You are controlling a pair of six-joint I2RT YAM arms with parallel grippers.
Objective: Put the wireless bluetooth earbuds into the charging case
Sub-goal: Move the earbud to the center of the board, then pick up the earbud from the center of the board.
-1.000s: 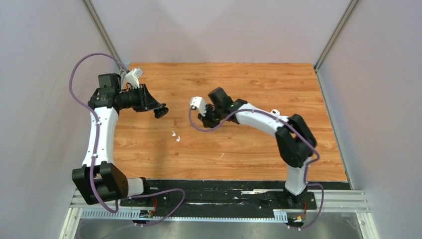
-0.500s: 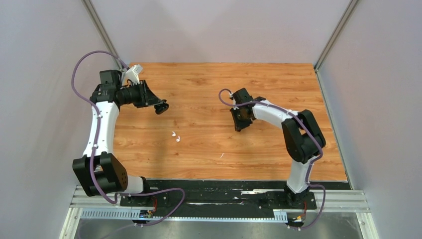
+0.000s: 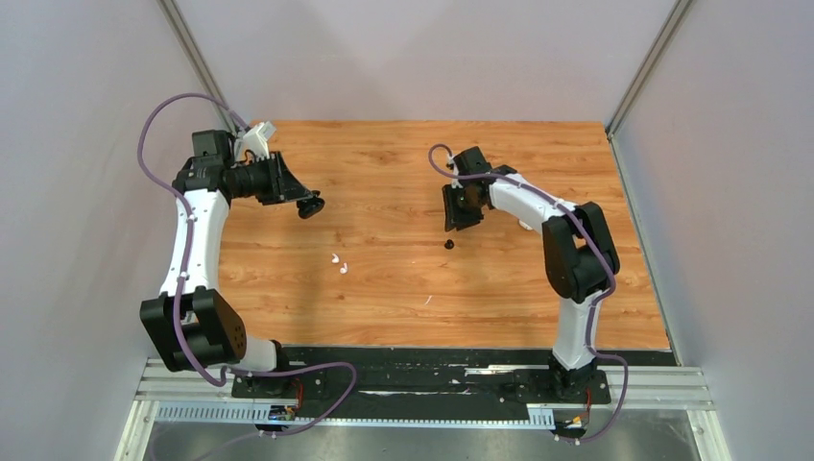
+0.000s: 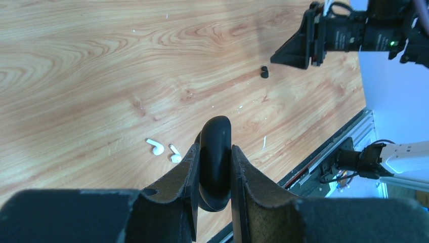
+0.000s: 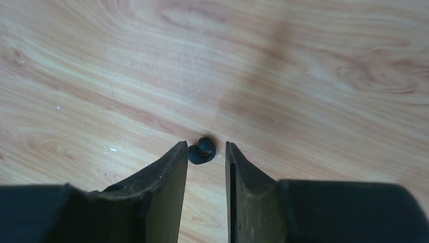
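Note:
My left gripper (image 3: 309, 205) is shut on a rounded black charging case (image 4: 215, 152) and holds it above the table at the left. Two white earbuds (image 3: 338, 263) lie together on the wood below and to its right, and also show in the left wrist view (image 4: 164, 150). A black earbud (image 5: 202, 151) lies on the table in the middle (image 3: 447, 244). My right gripper (image 5: 206, 147) is open and empty, its fingertips either side of that earbud, hovering just above it (image 3: 453, 216). A second black earbud is not in view.
The wooden table (image 3: 403, 298) is walled by grey panels on the left, back and right. A black rail (image 3: 422, 370) with the arm bases runs along the near edge. A small white scratch mark (image 3: 428, 300) shows on the wood.
My right arm swung from the table's middle to the right and back a little. A black earbud now lies on the wood below its open fingers. The left arm barely moved.

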